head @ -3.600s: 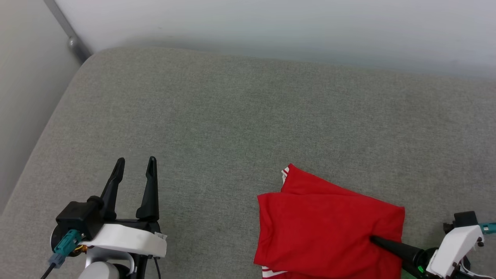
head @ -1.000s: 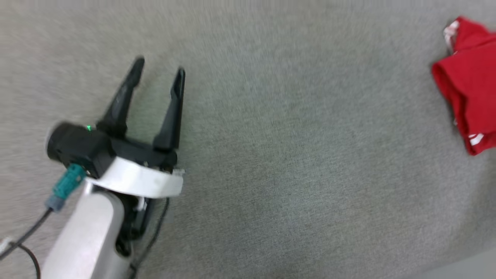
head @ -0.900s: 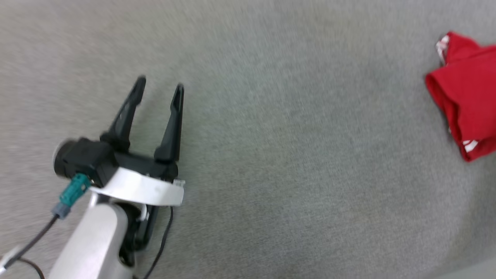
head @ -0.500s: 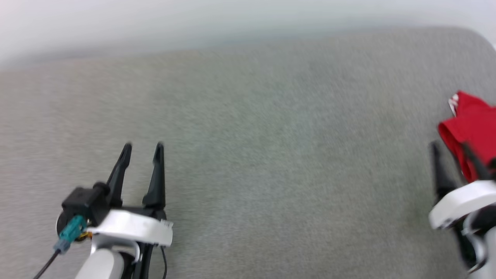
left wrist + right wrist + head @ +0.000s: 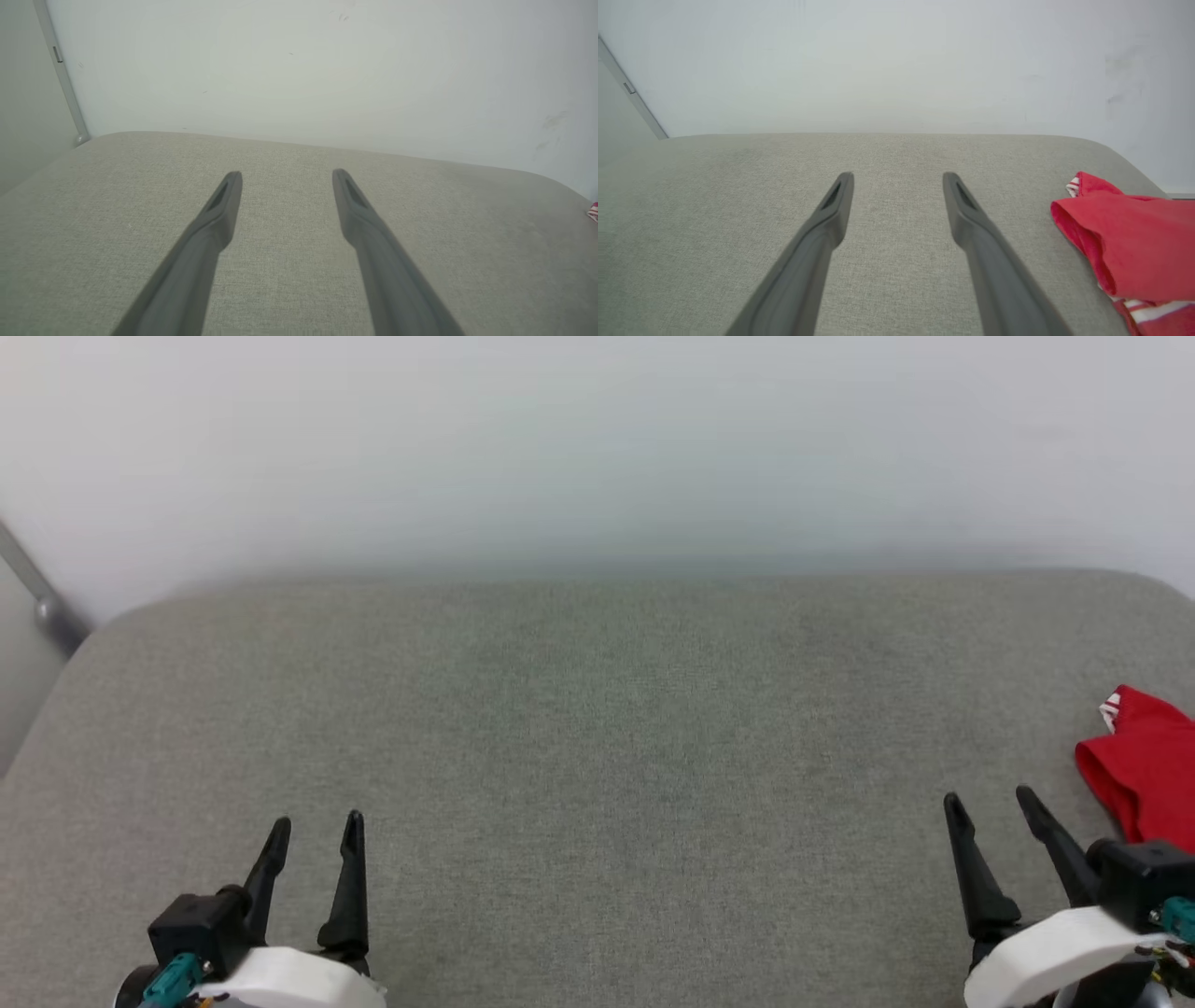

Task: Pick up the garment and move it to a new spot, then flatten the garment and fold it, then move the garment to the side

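Observation:
The garment (image 5: 1146, 773) lies folded, red with a bit of red-and-white striped trim, at the far right of the grey cushion; in the right wrist view the garment (image 5: 1134, 242) sits right of my fingers, and a sliver of it (image 5: 593, 212) reaches the left wrist view's right edge. My right gripper (image 5: 990, 800) is open at the lower right, just left of the garment and not touching it, with nothing between its fingers (image 5: 971, 210). My left gripper (image 5: 316, 825) is open and empty at the lower left, far from the garment.
The grey cushioned surface (image 5: 597, 728) has rounded corners and ends at a pale wall (image 5: 597, 448) behind. A grey metal post (image 5: 37, 593) stands at the back left corner.
The camera has swung and risen, so the whole picture has shifted. The right gripper has let go of the garment and come back to the lower right, open. The garment lies where it was set down.

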`<state>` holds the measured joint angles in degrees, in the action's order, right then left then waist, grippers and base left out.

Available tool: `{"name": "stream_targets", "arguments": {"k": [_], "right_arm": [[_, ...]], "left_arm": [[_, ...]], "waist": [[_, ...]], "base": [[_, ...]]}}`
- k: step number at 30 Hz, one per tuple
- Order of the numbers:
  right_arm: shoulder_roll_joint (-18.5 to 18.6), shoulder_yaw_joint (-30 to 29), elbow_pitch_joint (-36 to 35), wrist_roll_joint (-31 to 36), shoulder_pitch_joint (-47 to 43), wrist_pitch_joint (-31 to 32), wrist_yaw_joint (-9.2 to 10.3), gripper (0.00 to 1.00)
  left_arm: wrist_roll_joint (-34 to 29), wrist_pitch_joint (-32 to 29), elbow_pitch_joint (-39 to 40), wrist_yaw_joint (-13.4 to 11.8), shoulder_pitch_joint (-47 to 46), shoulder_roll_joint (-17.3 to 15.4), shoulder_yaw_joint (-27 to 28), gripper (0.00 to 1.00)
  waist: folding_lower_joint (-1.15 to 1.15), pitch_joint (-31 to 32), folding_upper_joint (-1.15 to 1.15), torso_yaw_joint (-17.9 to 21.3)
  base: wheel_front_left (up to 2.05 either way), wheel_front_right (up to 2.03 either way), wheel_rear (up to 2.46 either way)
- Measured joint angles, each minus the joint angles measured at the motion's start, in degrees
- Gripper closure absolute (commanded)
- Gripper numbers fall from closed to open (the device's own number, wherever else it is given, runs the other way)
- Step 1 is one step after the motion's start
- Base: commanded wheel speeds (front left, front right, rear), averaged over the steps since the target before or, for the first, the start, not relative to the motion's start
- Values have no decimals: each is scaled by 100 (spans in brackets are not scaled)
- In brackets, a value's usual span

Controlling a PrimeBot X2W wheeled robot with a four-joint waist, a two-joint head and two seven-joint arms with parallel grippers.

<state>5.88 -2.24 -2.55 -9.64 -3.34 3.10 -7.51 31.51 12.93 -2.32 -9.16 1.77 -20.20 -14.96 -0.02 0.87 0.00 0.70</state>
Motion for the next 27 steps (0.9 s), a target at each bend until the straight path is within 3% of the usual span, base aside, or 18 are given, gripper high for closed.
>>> {"name": "stream_targets", "arguments": {"k": [9, 27], "right_arm": [[-78, 92, -644, 63, -425, 344, 0, 0], [-147, 27, -724, 49, -493, 327, 0, 0]], "left_arm": [[27, -12, -121, -44, 254, -7, -74, 0], [53, 46, -264, -8, 218, -11, -68, 0]], "waist": [[1, 260, 0, 44], [2, 256, 0, 13]], "base": [[0, 0, 0], [0, 0, 0]]}}
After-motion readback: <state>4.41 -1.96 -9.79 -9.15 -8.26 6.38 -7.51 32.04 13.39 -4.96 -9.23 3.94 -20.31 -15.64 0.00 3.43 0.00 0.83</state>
